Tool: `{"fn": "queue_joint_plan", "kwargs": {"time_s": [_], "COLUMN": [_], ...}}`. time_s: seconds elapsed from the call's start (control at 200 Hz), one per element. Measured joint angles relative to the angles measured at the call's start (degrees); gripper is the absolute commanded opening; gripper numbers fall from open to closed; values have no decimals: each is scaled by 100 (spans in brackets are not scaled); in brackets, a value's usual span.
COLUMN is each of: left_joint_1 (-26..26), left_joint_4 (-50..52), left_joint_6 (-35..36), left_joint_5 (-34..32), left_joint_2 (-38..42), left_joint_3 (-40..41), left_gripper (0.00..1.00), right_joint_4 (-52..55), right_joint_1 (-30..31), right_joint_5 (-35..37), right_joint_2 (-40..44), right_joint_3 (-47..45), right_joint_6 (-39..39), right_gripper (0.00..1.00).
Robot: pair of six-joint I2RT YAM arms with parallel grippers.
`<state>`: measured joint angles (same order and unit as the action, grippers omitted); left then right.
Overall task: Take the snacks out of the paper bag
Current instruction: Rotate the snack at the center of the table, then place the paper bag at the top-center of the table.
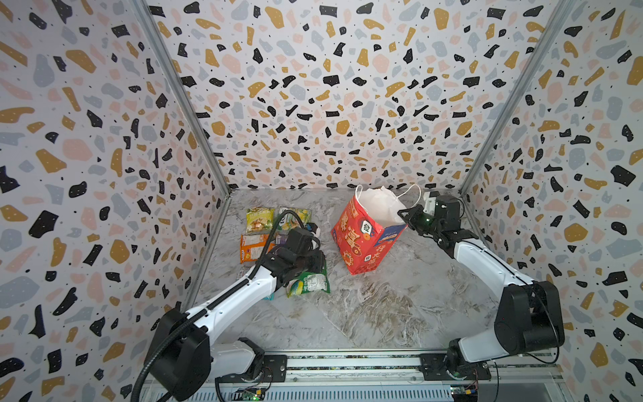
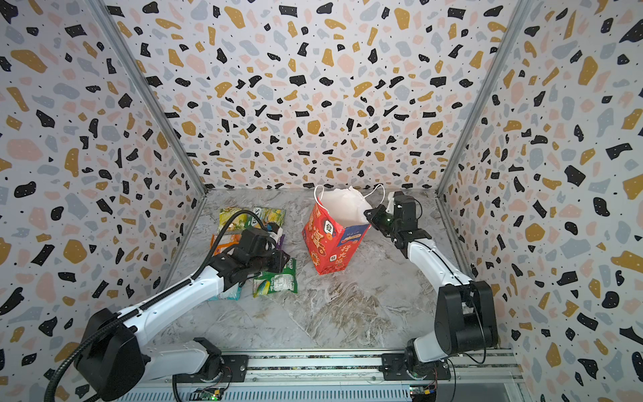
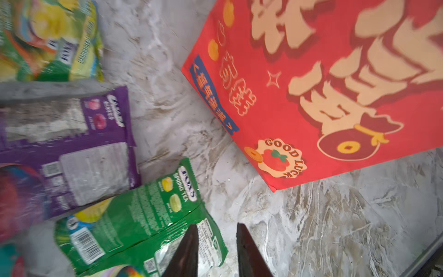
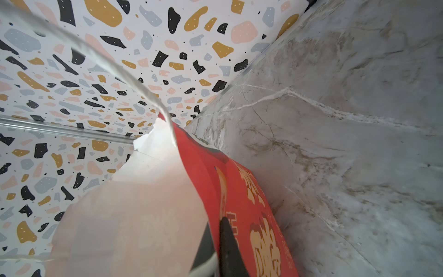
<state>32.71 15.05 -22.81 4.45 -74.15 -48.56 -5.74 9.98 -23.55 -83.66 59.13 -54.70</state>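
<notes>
On the table (image 1: 382,313), snacks (image 1: 308,283) near paper bag (image 1: 358,243)

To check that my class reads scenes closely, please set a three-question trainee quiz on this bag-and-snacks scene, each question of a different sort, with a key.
1. True or false: the paper bag lies flat on the table.
2. The right gripper has its jaws shut on: A) the bag's rim; B) a bottle; C) nothing.
3. Fill in: the packet nearest the left gripper is ____.
Key: 1 false, it stands; 2 A; 3 the green packet.
</notes>
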Motion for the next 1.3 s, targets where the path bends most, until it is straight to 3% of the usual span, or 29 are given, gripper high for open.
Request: {"fn": "queue_joint_plan", "kwargs": {"time_s": [0.24, 0.506, 0.721, 1.161, 1.301], "left_joint_1": [348, 396, 396, 308, 297], "left_joint_4": [-968, -1543, -1473, -227, 74], "left_joint_6": [-146, -367, -498, -337, -199], "left_joint_5": [-7, -188, -459, -1003, -1106], "left_joint_2": [-691, -1294, -1257, -758, -566], "left_joint_3": [173, 597, 920, 922, 905], "left_gripper": [24, 22, 22, 21, 26], "right_joint_4": [-31, 57, 114, 175, 175], "right_joint_1": [63, 269, 389, 553, 616], "right_joint_5": [501, 761, 957, 1228, 1228], "right_joint_2": [295, 162, 133, 122, 122], "right_joint_3": [-2, 146, 225, 284, 284], "right_joint_6": [-24, 109, 118, 101, 50], "right_gripper": [7, 7, 10, 13, 23]}}
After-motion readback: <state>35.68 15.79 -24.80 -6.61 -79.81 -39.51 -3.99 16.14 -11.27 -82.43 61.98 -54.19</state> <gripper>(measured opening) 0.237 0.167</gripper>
